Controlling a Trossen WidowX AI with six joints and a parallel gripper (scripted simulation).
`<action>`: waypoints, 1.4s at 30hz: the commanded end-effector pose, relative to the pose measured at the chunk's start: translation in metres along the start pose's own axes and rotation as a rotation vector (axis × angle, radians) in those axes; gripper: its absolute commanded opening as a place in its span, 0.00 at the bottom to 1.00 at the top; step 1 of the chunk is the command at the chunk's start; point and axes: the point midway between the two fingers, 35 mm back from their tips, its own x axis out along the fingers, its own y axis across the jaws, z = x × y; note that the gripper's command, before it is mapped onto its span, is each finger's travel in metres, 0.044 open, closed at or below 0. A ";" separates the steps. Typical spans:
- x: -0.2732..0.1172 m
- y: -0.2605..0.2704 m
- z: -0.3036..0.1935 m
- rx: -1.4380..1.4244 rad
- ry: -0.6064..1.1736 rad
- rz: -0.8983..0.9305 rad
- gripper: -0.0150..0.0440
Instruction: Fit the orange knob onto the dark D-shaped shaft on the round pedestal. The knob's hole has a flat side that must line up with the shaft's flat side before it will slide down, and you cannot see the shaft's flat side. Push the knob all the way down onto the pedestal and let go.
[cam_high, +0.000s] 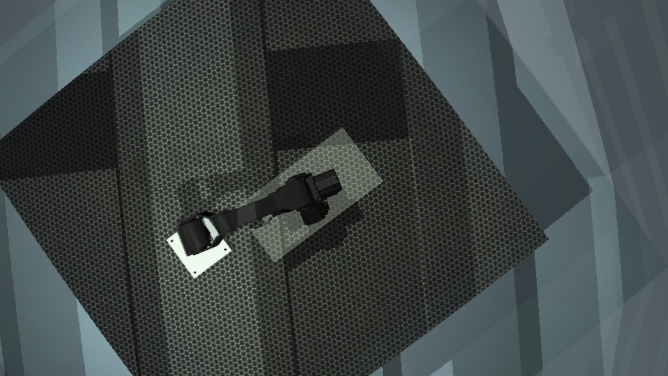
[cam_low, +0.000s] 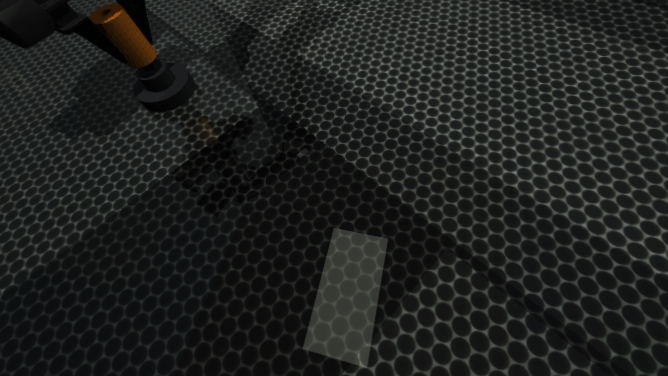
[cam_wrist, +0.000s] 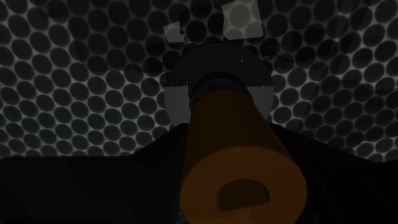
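The orange knob (cam_low: 129, 39) (cam_wrist: 227, 125) is an upright cylinder above the round dark pedestal (cam_low: 177, 92) (cam_wrist: 177, 106). Its top shows the D-shaped hole, flat side towards the bottom of the wrist view. My gripper (cam_low: 131, 42) (cam_wrist: 234, 137) is shut on the knob, a black finger on each side. In the exterior view a short dark piece of the shaft (cam_low: 154, 67) shows between the knob's lower end and the pedestal's raised collar. The knob is not down on the pedestal. Whether the shaft's tip is inside the hole is hidden. In the top view the arm hides knob and pedestal.
The arm (cam_high: 255, 207) reaches from its white base plate (cam_high: 200, 265) over a pale translucent rectangle (cam_high: 357, 165) on the dark honeycomb-patterned table (cam_high: 350, 280). A pale strip (cam_low: 346, 300) lies in the lower middle of the exterior view. Broad shadows cross the table.
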 end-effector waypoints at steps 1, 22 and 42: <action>-0.001 0.001 0.001 0.007 -0.004 0.003 0.25; -0.001 0.000 0.001 0.217 -0.004 0.004 0.25; -0.004 0.002 0.001 0.217 -0.004 0.004 0.25</action>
